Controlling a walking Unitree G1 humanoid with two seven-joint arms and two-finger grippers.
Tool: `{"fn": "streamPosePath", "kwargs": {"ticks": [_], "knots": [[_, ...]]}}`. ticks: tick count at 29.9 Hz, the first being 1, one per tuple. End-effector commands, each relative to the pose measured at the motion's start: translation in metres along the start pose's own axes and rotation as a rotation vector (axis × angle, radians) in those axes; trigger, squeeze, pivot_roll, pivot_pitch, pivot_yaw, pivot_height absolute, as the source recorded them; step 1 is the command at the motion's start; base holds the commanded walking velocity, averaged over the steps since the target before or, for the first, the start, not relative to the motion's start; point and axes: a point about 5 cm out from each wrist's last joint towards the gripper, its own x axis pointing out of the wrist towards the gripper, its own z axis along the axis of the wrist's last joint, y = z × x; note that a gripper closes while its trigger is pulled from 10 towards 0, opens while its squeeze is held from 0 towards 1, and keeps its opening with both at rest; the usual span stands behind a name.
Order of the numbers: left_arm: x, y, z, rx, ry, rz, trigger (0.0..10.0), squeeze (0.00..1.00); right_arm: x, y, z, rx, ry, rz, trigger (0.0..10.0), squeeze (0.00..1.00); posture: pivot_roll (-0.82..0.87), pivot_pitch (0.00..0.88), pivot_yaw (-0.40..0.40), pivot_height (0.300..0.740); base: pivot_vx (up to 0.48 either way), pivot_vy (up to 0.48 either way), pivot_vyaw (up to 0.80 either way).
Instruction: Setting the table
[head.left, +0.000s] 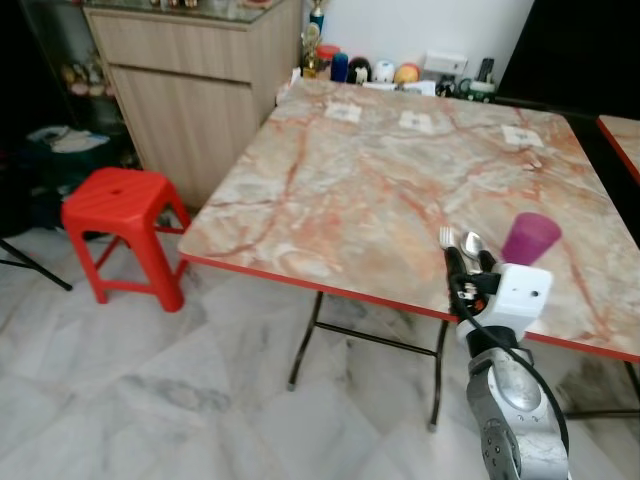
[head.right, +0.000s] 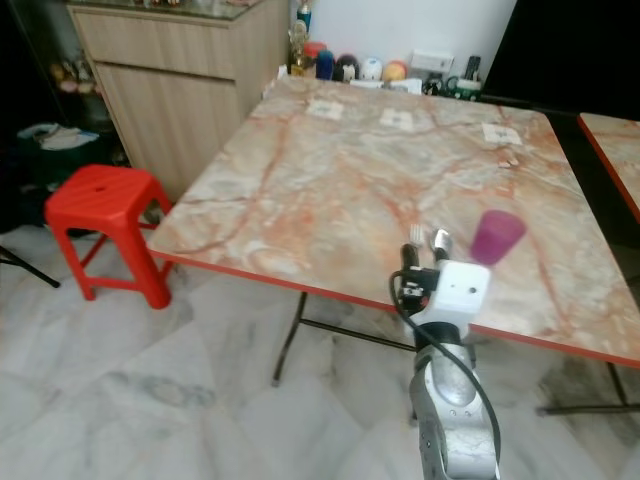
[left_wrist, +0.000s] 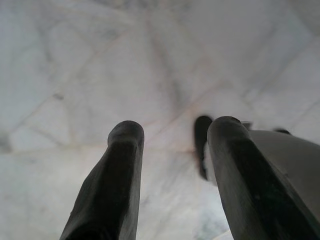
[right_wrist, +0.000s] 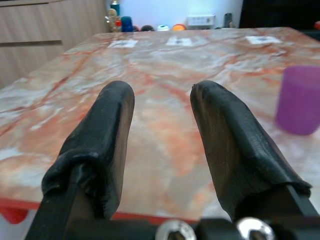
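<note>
Marble-patterned table (head.left: 330, 190) is seen laid so far with a purple cup (head.left: 530, 238), fork (head.left: 446, 237) and spoon (head.left: 474, 243) near its front edge, while the right gripper (right_wrist: 162, 150), fingers spread and empty, is held over that edge, plates judged outstanding.

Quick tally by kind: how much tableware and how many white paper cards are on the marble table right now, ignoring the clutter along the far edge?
Purple cup: 1
Fork: 1
Spoon: 1
White paper cards: 3
Total: 6
</note>
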Motion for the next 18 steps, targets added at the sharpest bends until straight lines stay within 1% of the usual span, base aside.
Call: {"fn": "streamPosePath", "kwargs": {"ticks": [1,9,15,18], "knots": [[-0.0027,-0.0068,-0.0116,-0.010,0.045,-0.017,10.0,0.00,-0.0016,-0.0084,-0.0014,-0.009,0.010,-0.026,10.0,0.00,-0.03,0.127,-0.027,0.740,0.000,0.000,0.00],[-0.0025,-0.0068,-0.0107,0.015,0.041,-0.020,10.0,0.00,-0.0011,-0.0081,-0.0011,-0.009,0.010,-0.024,10.0,0.00,-0.03,0.126,-0.027,0.740,0.000,0.000,0.00],[-0.0029,-0.0064,-0.0117,0.017,0.044,-0.021,10.0,0.00,0.0004,-0.0087,0.0002,-0.013,0.006,-0.024,10.0,0.00,-0.03,0.124,-0.028,0.740,0.330,0.000,0.00],[-0.0032,-0.0064,-0.0125,0.021,0.048,-0.022,10.0,0.00,0.0004,-0.0085,0.0002,-0.013,0.005,-0.023,10.0,0.00,-0.03,0.121,-0.027,0.740,0.342,-0.293,0.00]]}}
